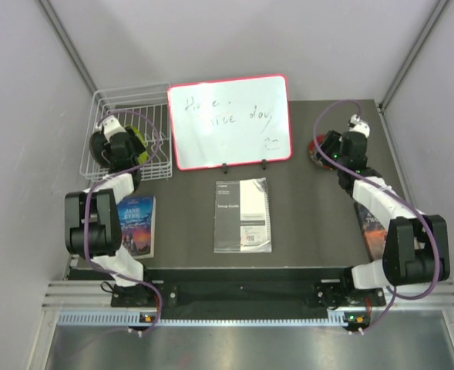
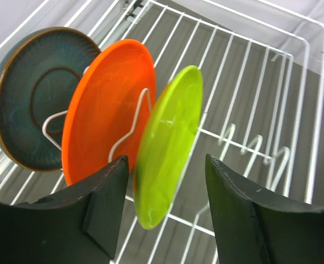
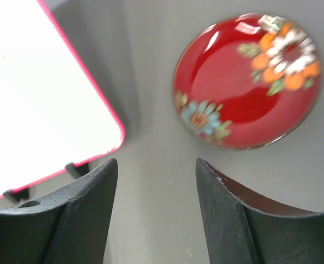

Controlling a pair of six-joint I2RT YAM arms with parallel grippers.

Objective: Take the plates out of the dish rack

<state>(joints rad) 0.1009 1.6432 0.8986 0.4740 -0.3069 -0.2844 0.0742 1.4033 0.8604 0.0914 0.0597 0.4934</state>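
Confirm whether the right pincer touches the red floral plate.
Apart. Right wrist view: bare grey tabletop shows between the open right pincer and the red floral plate lying beyond it.

The lime green plate looks smooth plastic, dish rack coated wire, red plate glossy.

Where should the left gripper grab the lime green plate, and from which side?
I'd pinch its free rim across both faces, coming from the open top: the lime green plate stands on edge in the dish rack, with the orange plate close beside.
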